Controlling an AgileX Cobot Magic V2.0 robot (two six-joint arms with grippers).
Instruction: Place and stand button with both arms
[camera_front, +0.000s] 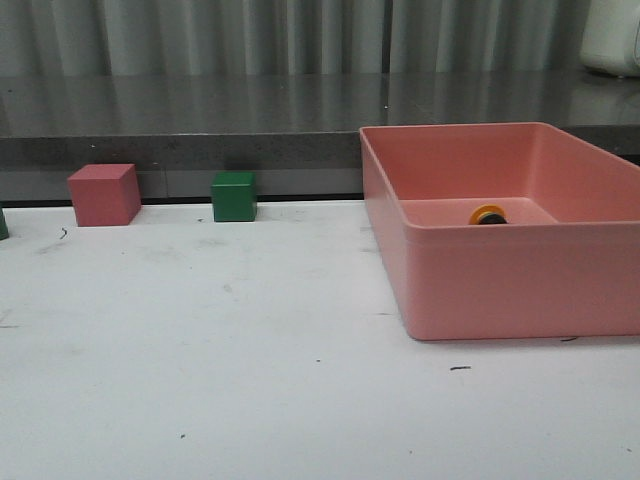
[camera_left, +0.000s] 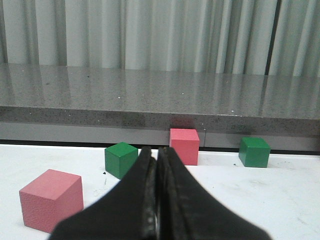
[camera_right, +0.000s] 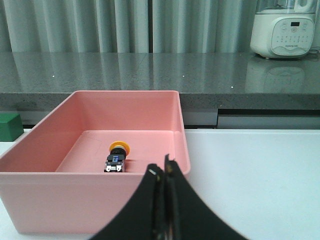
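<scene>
Button (camera_right: 116, 155) lying on its side on the floor of the pink bin (camera_right: 60, 200), both grippers closed on nothing.

We see its yellow cap pointing toward the bin's far wall and its black body with the terminals toward the near wall; in the front view only the cap and part of the black body show above the rim, so how it rests there is hard to judge. The bin sits on the white desk (camera_front: 250, 370). The right gripper (camera_right: 164, 172) hangs just outside the bin's near wall, fingers pressed together. The left gripper (camera_left: 156, 160) is likewise closed, well apart from the bin, facing two pink cubes (camera_left: 52, 199) and two green cubes (camera_left: 120, 159) near the desk's back edge.
</scene>
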